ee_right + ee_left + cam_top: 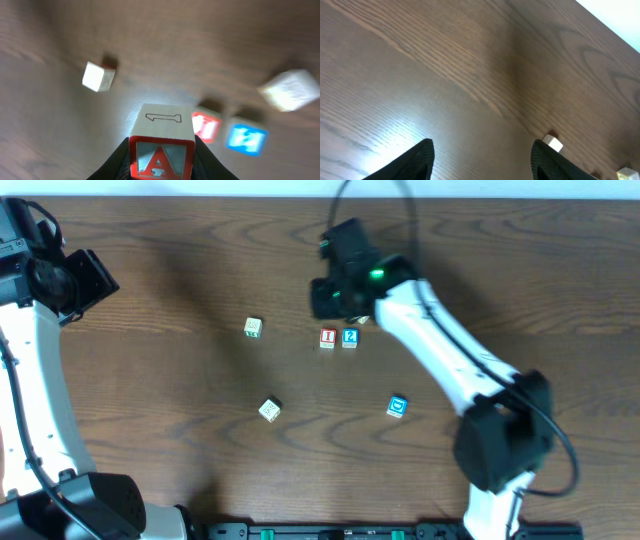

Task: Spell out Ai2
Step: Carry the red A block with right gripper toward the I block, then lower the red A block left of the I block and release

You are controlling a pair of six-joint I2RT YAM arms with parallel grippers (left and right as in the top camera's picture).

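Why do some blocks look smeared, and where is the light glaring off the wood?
Right wrist view: the held A block is sharp, the red block and blue block behind it blurred, perhaps by motion. Left wrist view: pale glare on the table, lower left. Overhead view: crisp.

Wood table (180,260); red block (328,338) just beside blue block (349,337); lone blue block (397,407); pale block (253,328); tilted pale block (269,410)

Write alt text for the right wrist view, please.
A wooden block with a red A is held between dark jaws at the bottom edge. Beyond, blurred on the brown table, a red block and a blue block sit side by side, flanked by a left pale block and a right pale block.
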